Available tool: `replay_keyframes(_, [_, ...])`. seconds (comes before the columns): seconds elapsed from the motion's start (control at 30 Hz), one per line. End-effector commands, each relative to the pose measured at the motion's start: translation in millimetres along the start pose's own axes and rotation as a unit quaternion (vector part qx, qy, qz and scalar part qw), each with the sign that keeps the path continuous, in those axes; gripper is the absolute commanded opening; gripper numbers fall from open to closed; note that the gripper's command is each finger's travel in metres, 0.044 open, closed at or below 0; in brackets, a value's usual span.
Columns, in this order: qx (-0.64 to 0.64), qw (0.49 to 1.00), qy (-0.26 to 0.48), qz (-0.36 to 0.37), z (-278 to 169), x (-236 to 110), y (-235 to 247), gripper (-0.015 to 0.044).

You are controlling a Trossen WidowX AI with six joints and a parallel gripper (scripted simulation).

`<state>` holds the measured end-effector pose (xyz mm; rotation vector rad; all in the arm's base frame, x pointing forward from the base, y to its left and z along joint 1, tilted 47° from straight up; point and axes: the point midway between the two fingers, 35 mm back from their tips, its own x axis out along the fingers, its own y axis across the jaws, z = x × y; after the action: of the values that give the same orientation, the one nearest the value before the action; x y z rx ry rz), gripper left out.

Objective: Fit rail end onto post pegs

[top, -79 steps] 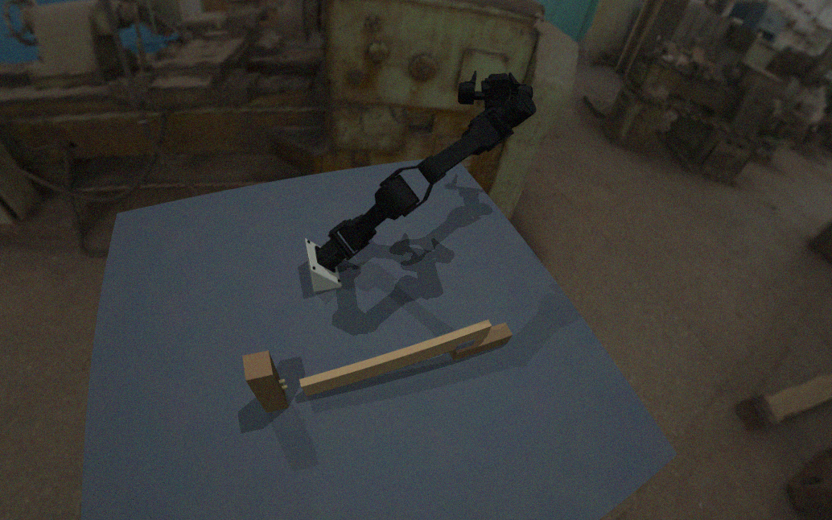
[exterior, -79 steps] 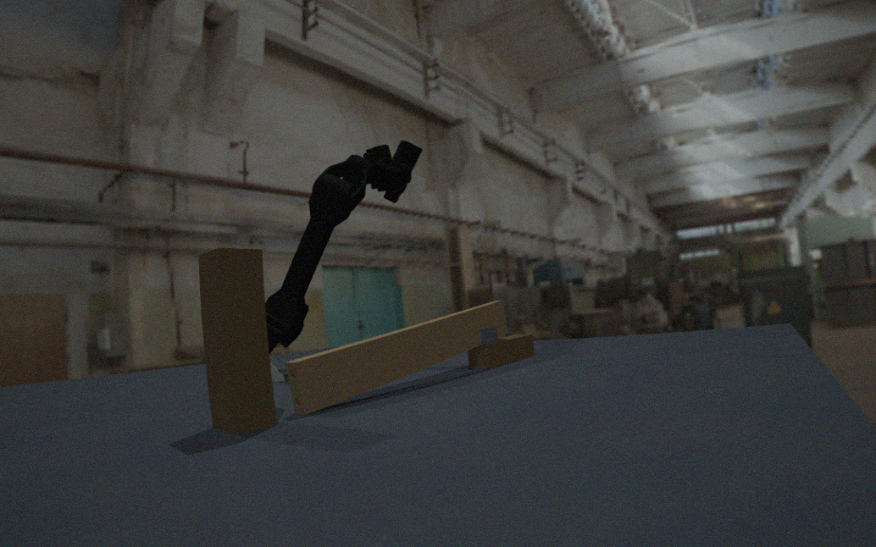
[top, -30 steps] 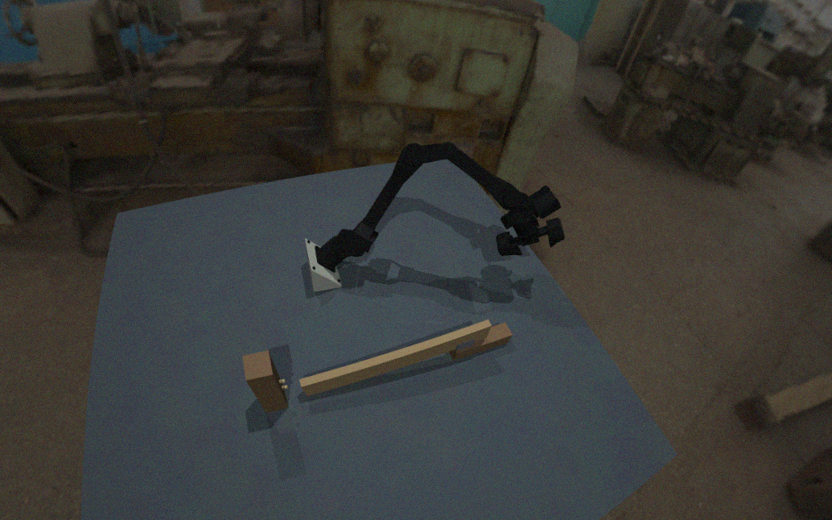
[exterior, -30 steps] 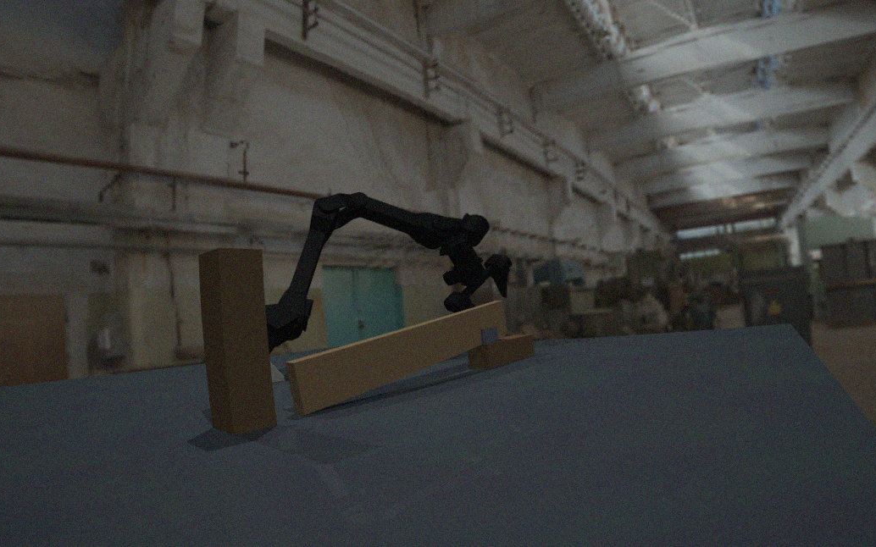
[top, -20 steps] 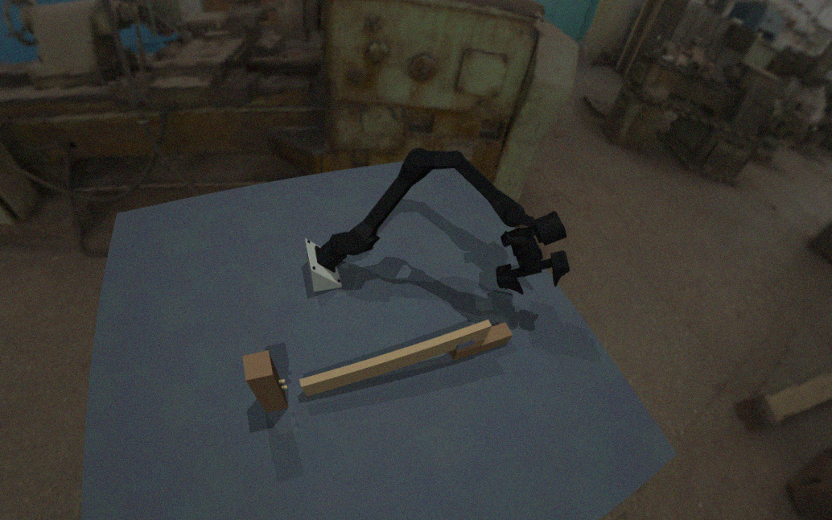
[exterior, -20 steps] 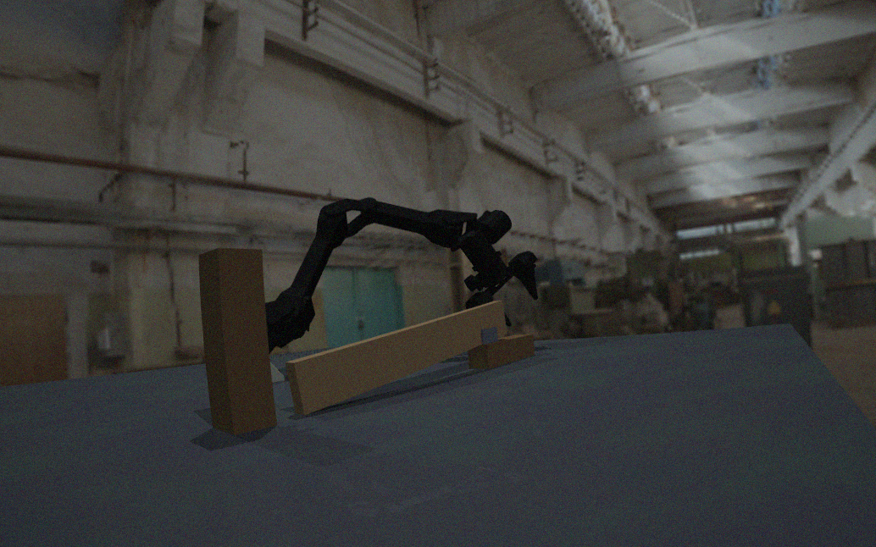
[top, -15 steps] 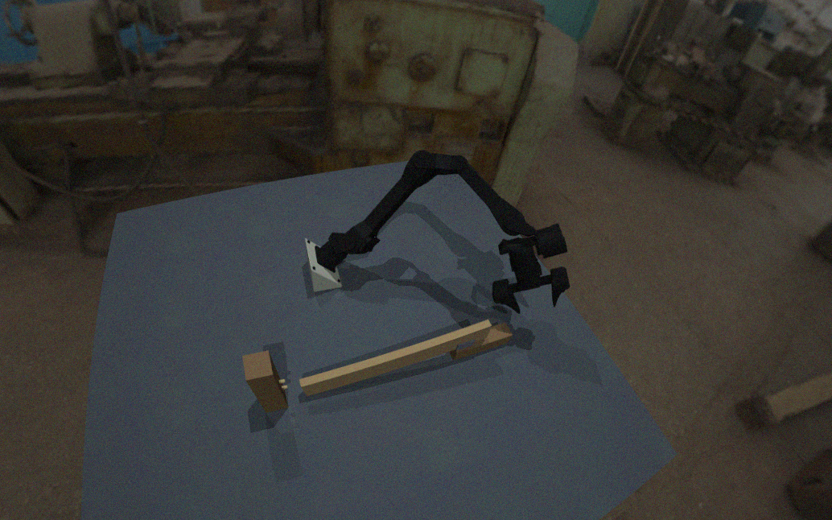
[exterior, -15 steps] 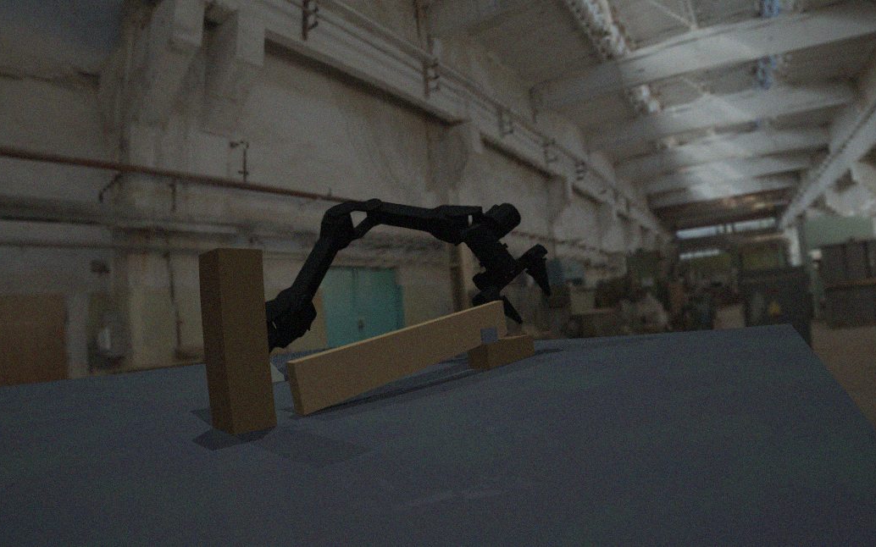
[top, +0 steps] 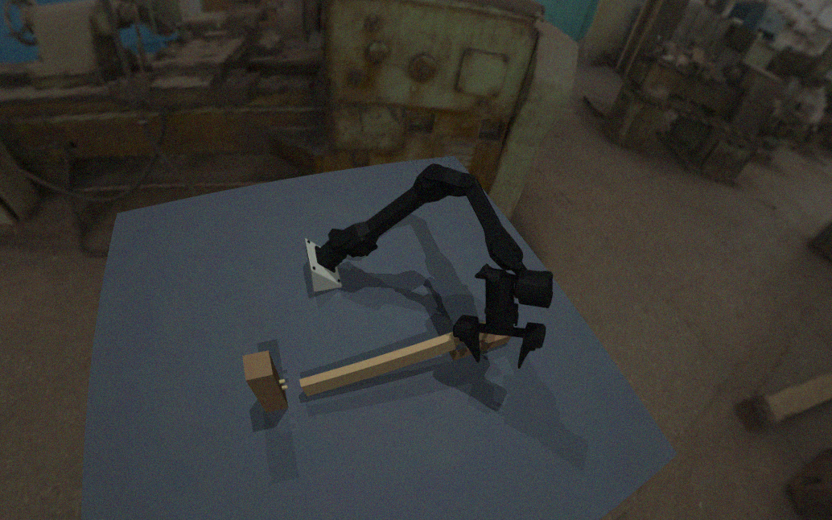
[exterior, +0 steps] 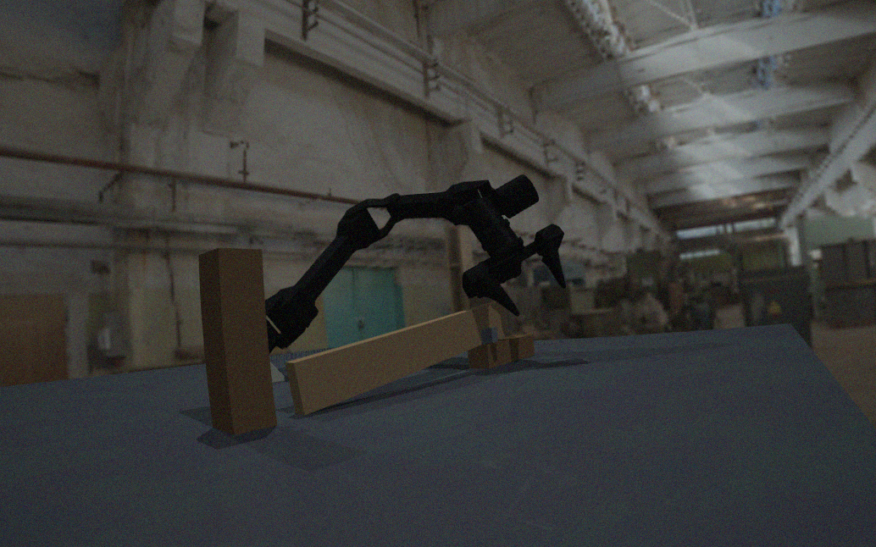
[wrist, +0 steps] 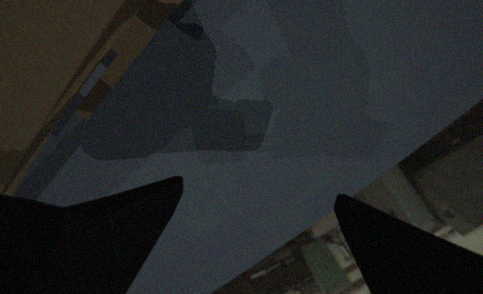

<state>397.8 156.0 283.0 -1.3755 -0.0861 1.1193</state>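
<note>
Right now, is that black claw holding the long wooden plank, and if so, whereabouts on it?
Nothing is held. The gripper is wide open, hovering above the rail near its far end by the footboard block.

Gripper [top: 498, 345] wide open, nothing between fingers, hanging above rail [top: 376, 365] far end. Directly below: rail and footboard block [exterior: 501, 350] block descent. Post [top: 264, 381] well away along rail. Table [top: 199, 271] beside gripper bare.
</note>
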Motion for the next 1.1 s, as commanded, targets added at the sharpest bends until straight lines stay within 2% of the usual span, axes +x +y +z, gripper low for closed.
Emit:
replay_keyframes(0.0, [0.064, 0.995, 0.017, 0.068, -55, 12, 43, 0.0440])
replay_keyframes(0.13, [0.099, 0.989, 0.023, 0.103, -83, 13, 68, 0.0440])
replay_keyframes(0.33, [0.178, 0.965, 0.011, 0.194, -148, 5, 148, 0.0440])
replay_keyframes(0.63, [0.331, 0.902, -0.081, 0.266, -201, -38, 273, 0.0440])
replay_keyframes(1.07, [0.343, 0.896, -0.090, 0.266, -201, -34, 285, 0.0440])
